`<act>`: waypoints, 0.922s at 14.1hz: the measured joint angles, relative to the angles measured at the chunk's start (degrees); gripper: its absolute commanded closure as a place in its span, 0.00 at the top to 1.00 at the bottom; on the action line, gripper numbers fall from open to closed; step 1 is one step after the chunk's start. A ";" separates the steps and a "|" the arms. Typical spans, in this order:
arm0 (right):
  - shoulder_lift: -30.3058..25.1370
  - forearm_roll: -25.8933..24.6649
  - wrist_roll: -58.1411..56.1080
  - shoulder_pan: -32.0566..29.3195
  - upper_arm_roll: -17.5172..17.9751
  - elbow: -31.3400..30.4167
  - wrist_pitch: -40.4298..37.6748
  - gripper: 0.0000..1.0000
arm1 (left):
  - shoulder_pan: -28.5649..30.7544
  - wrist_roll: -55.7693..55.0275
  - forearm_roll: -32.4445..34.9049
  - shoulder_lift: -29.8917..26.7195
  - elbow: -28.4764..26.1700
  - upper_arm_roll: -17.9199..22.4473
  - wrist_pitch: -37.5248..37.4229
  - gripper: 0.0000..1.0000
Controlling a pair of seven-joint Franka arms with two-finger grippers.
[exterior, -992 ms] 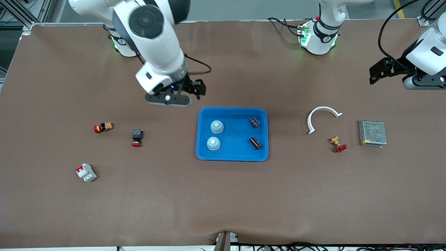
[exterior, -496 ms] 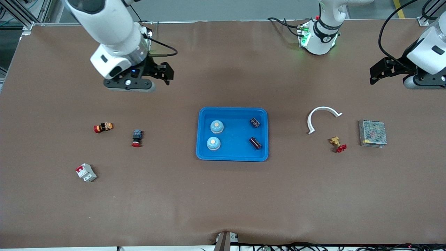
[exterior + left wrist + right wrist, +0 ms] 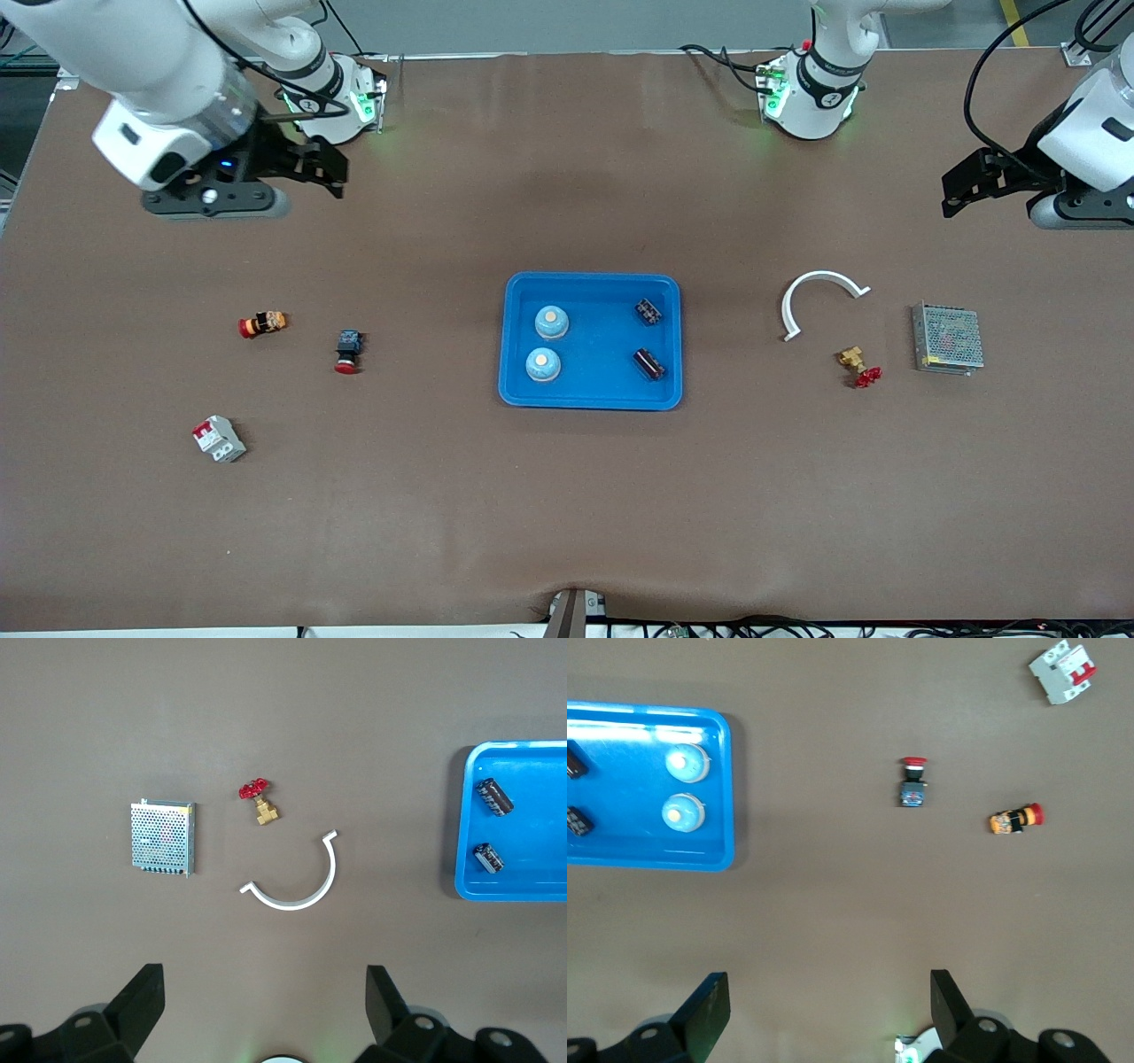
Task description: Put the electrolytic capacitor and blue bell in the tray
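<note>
While both grippers hang empty with fingers spread wide, nothing of the task seems left to pick up. The right gripper is up over bare table near its own base, at the right arm's end; the left gripper waits over the table's edge at the left arm's end. From either one, the blue tray lies toward the middle of the table and nearer the front camera, roughly as far from one arm as the other. In it stand two blue bells side by side, toward the right arm, and two dark capacitors lie on their sides toward the left arm, long axes slanted across the tray. Outside it, well apart, are a red push button, an orange switch, a breaker, a white curved clip, a brass valve and a mesh box; none blocks the tray.
</note>
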 measured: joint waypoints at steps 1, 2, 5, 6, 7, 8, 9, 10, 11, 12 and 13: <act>-0.81 0.00 -2.25 -1.65 -0.03 -0.56 -0.33 1.00 | 0.00 0.00 0.00 0.01 0.02 0.00 0.00 1.00; -1.62 0.00 -4.33 -3.24 -0.06 -1.39 -0.40 1.00 | 0.00 0.00 0.00 0.01 0.05 0.00 0.00 1.00; -3.28 0.00 -8.51 -7.07 -0.14 -3.68 -0.40 1.00 | 0.03 0.00 0.00 0.01 0.07 0.00 0.00 1.00; -3.54 -0.02 -9.53 -8.20 -0.14 -3.99 -0.38 1.00 | 0.05 0.00 0.00 0.01 0.07 0.01 0.00 1.00; -3.79 -0.03 -10.66 -9.43 -0.17 -4.23 -0.37 1.00 | 0.06 0.00 0.00 0.02 0.07 0.01 0.00 1.00; -4.01 -0.05 -11.93 -10.83 -0.21 -4.44 -0.37 1.00 | 0.06 0.00 0.00 0.02 0.07 0.01 0.00 1.00; -4.19 -0.05 -13.16 -12.67 -0.23 -4.66 -0.34 1.00 | 0.06 0.00 0.00 0.03 0.07 0.01 0.00 1.00; -4.29 -0.06 -13.97 -14.26 -0.28 -4.89 -0.30 1.00 | 0.06 0.00 0.00 0.06 0.07 0.01 0.00 1.00; -4.32 -0.05 -14.51 -15.72 -0.29 -5.00 -0.28 1.00 | 0.06 0.00 0.00 0.15 0.07 0.01 0.00 1.00; -4.33 -0.05 -15.42 -17.06 -0.31 -5.04 -0.27 1.00 | 0.06 0.00 0.00 0.30 0.07 0.01 0.00 1.00; -4.33 -0.05 -16.67 -18.29 -0.32 -5.07 -0.27 1.00 | 0.06 0.00 0.00 0.44 0.07 0.01 0.00 1.00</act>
